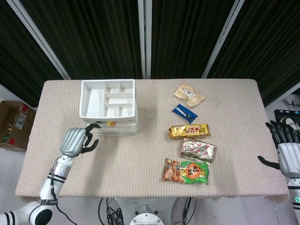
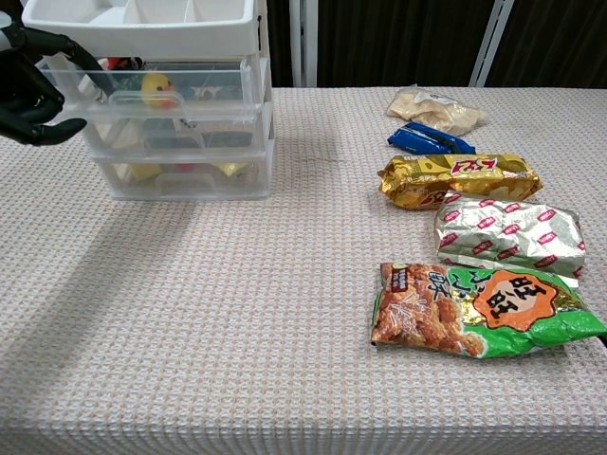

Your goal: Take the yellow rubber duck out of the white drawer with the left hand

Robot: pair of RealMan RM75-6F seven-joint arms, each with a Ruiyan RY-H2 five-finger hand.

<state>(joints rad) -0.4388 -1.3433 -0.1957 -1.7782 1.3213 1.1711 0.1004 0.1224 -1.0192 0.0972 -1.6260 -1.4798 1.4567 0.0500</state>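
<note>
While the head view looks down on the back of the left hand, the chest view catches its dark fingers from the front, curled loosely apart and holding nothing, tips at the front left corner of the white drawer. Whether they touch the plastic, can't tell. The yellow rubber duck sits inside that top clear drawer, just right of the fingertips, behind the drawer front. From above it's only a speck of yellow at the drawer's front edge, under the divided white tray. Over on the far side, the right hand hangs off the table's edge, fingers spread, empty, seen by the head camera alone. Snack packets lie well apart, to the right.
</note>
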